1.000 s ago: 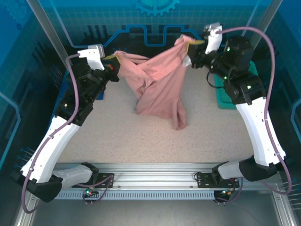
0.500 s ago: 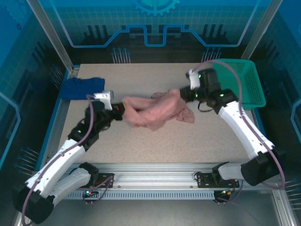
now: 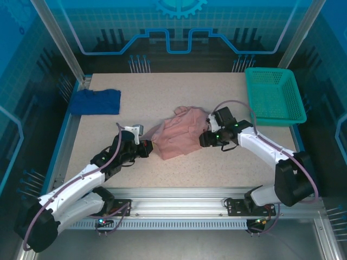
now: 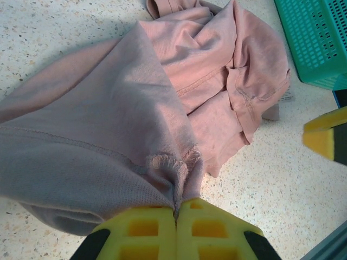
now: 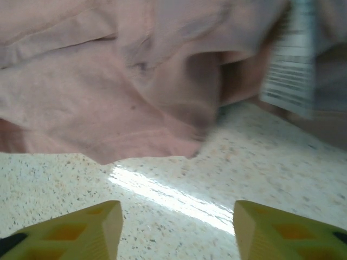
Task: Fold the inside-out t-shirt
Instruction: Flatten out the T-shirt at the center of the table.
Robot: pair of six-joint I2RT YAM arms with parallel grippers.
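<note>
Two grippers flank your crumpled pink t-shirt at the middle of the table: the left gripper is clenched on a hem fold at the shirt's left edge, while the right gripper sits at its right edge, jaws apart, grasping nothing. You have a dark blue cloth far left and a teal basket far right.

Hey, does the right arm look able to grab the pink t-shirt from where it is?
Probably yes. The right pincer stands open just above the table, and the near edge of the t-shirt lies right ahead of it, with only bare surface between.
</note>
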